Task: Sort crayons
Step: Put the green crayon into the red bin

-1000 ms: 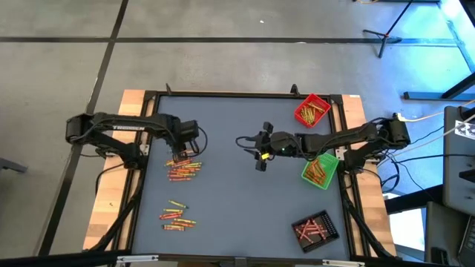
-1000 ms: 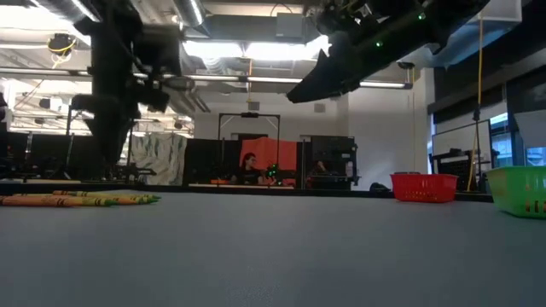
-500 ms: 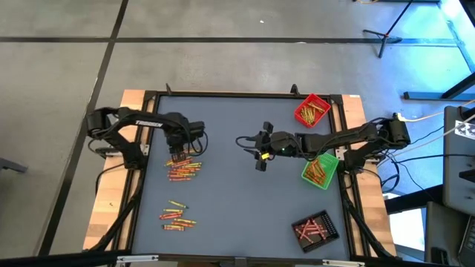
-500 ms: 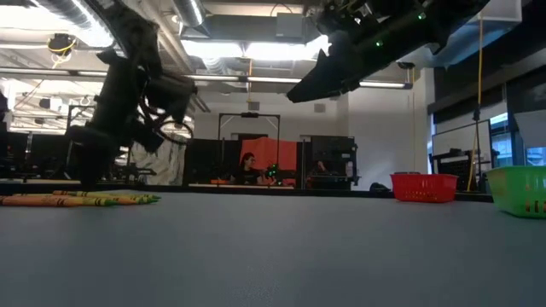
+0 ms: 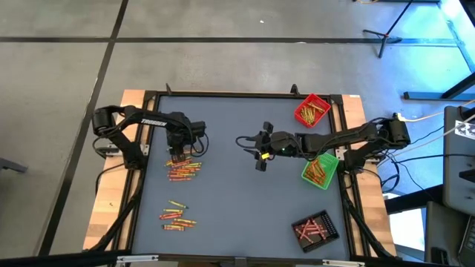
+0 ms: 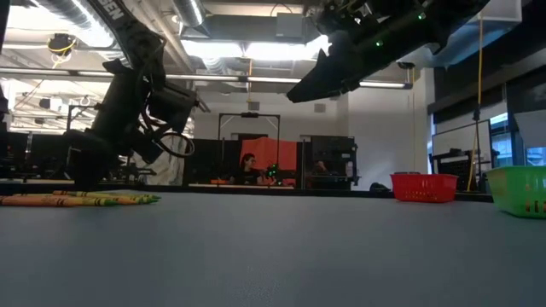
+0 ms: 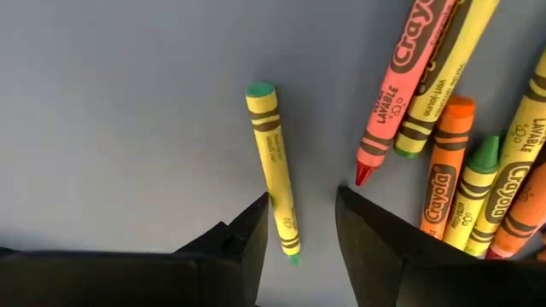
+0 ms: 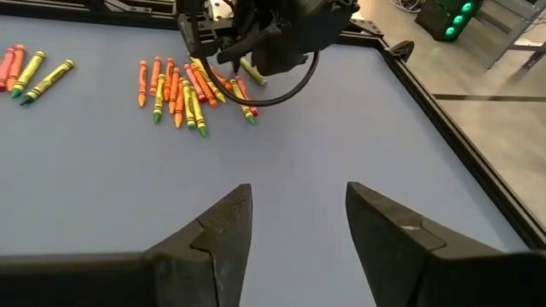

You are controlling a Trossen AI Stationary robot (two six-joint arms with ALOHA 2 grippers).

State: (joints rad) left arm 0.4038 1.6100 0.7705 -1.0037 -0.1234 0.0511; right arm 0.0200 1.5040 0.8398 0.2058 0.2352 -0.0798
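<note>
Left arm down at the crayon pile

My left gripper (image 7: pixel 300 223) has dropped since a second ago, fingers parted astride one yellow crayon (image 7: pixel 273 168); right gripper (image 8: pixel 297 223) unchanged, released, empty.

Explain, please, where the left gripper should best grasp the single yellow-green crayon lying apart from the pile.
Probably across its middle, from straight above. The yellow-green crayon lies flat and alone on the table, with bare space both sides, and the open left gripper already straddles its end.

I see a grey table (image 5: pixel 237 185). On it lie two crayon clusters (image 5: pixel 183 170) (image 5: pixel 177 215). Red (image 5: pixel 312 110), green (image 5: pixel 320 170) and black (image 5: pixel 315 229) trays sit right.
</note>
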